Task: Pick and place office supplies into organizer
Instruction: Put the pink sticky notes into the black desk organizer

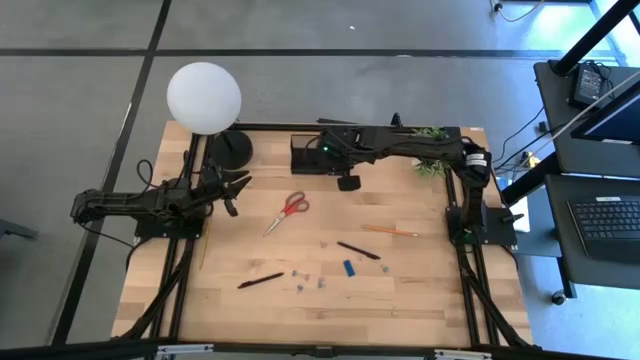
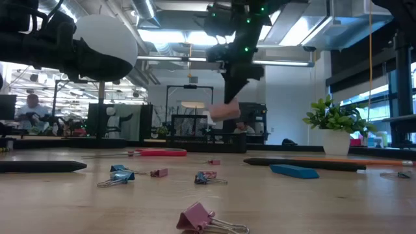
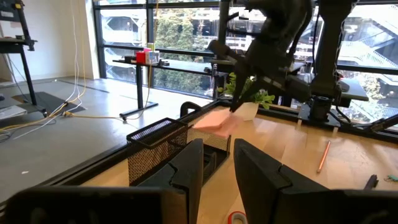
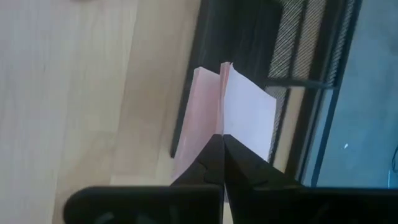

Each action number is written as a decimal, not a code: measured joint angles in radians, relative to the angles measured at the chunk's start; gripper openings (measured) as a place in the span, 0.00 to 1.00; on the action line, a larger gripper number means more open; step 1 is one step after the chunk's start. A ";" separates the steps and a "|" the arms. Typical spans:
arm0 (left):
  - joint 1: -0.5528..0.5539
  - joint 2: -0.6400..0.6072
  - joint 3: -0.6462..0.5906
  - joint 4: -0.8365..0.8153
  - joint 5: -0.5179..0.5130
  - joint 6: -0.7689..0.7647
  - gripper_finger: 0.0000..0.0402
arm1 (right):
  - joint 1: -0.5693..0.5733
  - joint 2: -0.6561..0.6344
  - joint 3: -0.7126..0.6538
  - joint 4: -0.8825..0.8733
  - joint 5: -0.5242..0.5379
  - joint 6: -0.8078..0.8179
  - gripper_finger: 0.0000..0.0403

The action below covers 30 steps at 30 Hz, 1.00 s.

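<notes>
Two arms show at your counter (image 1: 400, 300); the right gripper (image 4: 222, 144) hangs above the organizer (image 1: 312, 155) at the far edge, its fingers (image 4: 239, 163) pinched tight on a few sheets of the pink sticky-note pad (image 4: 227, 118), which dangles over the black mesh compartments without touching them; the left gripper (image 1: 236, 192) waits beside the lamp base (image 1: 230, 150), its fingers (image 3: 189, 171) partly apart and holding nothing; you can see the rest scattered on the wood: red-handled scissors (image 1: 288, 211) near the middle, a pencil (image 1: 390, 231) toward the right, two black pens (image 1: 358, 250), a small blue block (image 1: 349, 268), and several binder clips (image 2: 118, 177) toward the near edge.
</notes>
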 joint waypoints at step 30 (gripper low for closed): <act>0.000 0.000 0.000 0.000 0.000 0.000 0.21 | -0.103 -0.160 -0.174 0.168 -0.078 -0.188 0.00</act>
